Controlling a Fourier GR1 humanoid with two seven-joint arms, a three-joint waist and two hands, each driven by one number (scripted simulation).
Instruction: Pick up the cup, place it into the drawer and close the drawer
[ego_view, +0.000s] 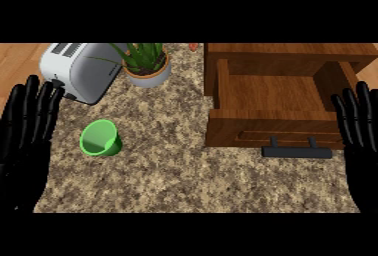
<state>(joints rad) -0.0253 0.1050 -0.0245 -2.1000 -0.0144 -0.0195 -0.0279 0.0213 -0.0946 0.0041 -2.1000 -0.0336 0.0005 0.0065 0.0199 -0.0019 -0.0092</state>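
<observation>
Both hands rest with fingers straight and spread, holding nothing: my left hand (28, 131) at the nine o'clock edge of the head view, my right hand (359, 125) at three o'clock, just beside the open drawer (272, 95). The green cup (100, 138) stands upright on the counter (192, 175), around eight o'clock from centre, its mouth turned up, well apart from the drawer. I judge the main risk is the cup tipping over when fingers meet its round side. Carrying it across, I could knock the drawer's front panel or its black handle (297, 151). A wide swing near eleven o'clock might brush the toaster (80, 70) or the potted plant (146, 64). No brand, label or writing is readable anywhere.
</observation>
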